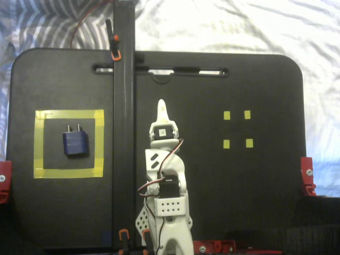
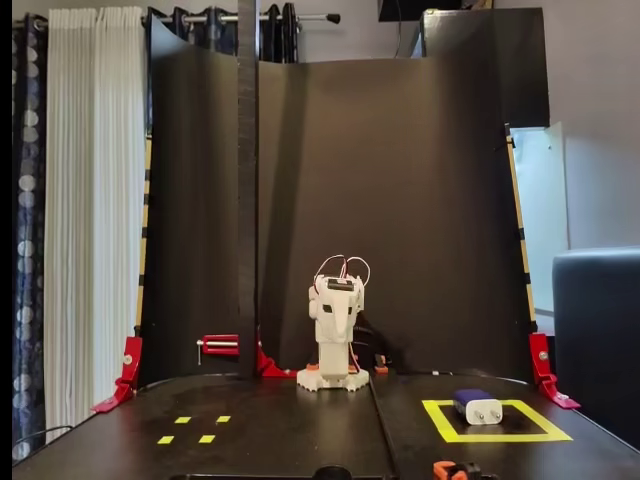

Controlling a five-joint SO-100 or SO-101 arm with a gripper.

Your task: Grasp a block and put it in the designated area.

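A: The block (image 1: 75,143) sits inside the designated area (image 1: 38,144), prongs pointing away from the arm's side of the board, clear of the yellow tape all round. From the front view it lies flat, pale end facing us (image 2: 478,407).

B: And the gripper (image 1: 162,108)?

A: Folded up over the arm's own base, well apart from the block, tip aimed at the far edge of the board. The fingers look pressed together with nothing between them, so I'd call the jaws clenched and empty.

B: So the job reads as done?

A: That's my judgement: block inside the square, arm tucked in a rest pose so it blocks nothing.

B: What's the setting?

A: A black tabletop (image 1: 265,95) with rounded corners, and four small yellow tape marks (image 1: 237,129) on the opposite side of the arm from the square. A dark flat strip lies between arm and block. Red clamps (image 1: 307,176) grip the edges. Behind the arm, a black backdrop (image 2: 400,200), a white curtain (image 2: 95,200) beside it, rumpled white bedding (image 1: 239,24) beyond the board.
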